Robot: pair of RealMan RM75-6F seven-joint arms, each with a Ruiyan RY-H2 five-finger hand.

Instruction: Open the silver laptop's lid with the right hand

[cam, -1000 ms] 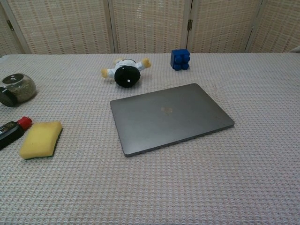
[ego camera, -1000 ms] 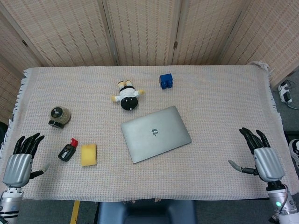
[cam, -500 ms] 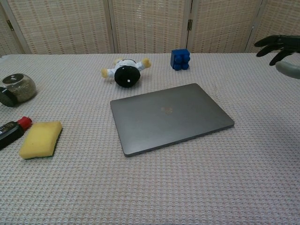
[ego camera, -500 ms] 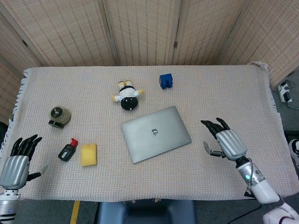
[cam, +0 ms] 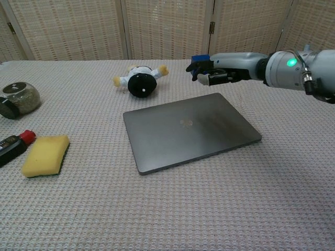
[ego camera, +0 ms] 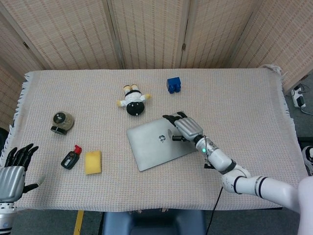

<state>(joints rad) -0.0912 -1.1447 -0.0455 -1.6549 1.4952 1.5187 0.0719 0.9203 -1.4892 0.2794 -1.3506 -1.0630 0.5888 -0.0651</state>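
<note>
The silver laptop [ego camera: 156,142] lies closed and flat in the middle of the table, logo up, turned a little askew. My right hand [ego camera: 184,126] hangs over its far right corner with the arm reaching in from the right. In the chest view the right hand [cam: 212,73] floats clear above the laptop [cam: 183,133] lid's far edge, touching nothing, fingers apart and slightly bent. My left hand [ego camera: 13,168] stays off the table's near left corner, fingers spread, holding nothing.
A small toy figure [ego camera: 133,101] and a blue block [ego camera: 173,84] lie beyond the laptop. To the left are a round jar [ego camera: 62,122], a black and red object [ego camera: 71,157] and a yellow sponge [ego camera: 93,162]. Folding screens stand behind the table.
My right hand has swept in from the table's near right edge to above the laptop's far right corner. The left hand has stayed at about the same height. The laptop has not moved.
</note>
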